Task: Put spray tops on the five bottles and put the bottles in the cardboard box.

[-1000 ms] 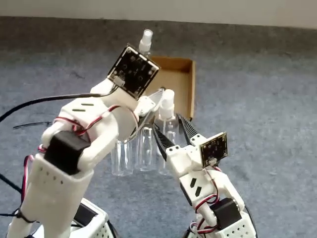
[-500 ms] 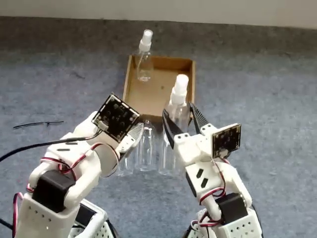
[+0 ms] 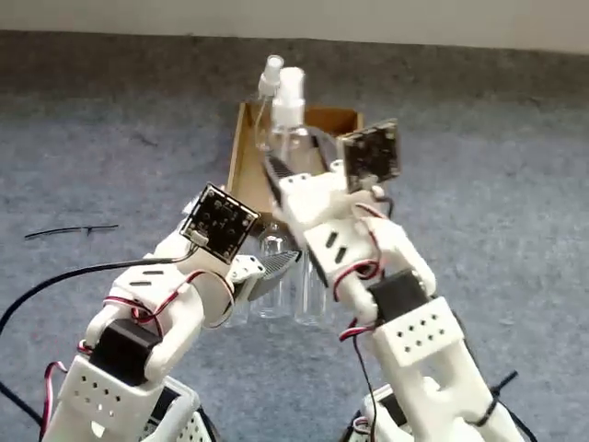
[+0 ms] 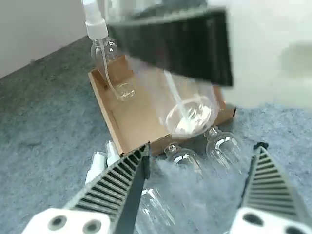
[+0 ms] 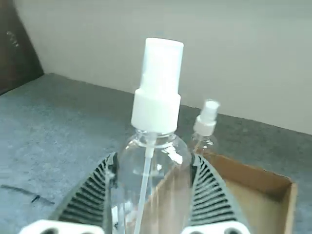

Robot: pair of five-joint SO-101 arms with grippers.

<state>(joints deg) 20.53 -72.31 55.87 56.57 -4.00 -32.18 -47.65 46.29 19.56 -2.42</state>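
The right gripper is over the cardboard box, its two black fingers clamped on the sides of a clear bottle. This held bottle stands upright and carries a white spray top. In the right wrist view the ribbed fingers press against the bottle on both sides, and the thin tube of the spray top runs down inside it. From the left wrist view the bottle's round base shows from below, raised over the box's floor close to the box's near wall.

A second bottle, also fitted with a spray top, stands inside the box at its far corner, just beside the held one.

The left gripper hangs in front of the box's near wall, above the grey carpet. Its fingers are spread wide apart with nothing between them.

Three uncapped bottles stand on the carpet just outside the box's near wall, below the left gripper. White loose spray tops lie on the carpet by the box's near corner. A black cable lies on the carpet well apart from the box.
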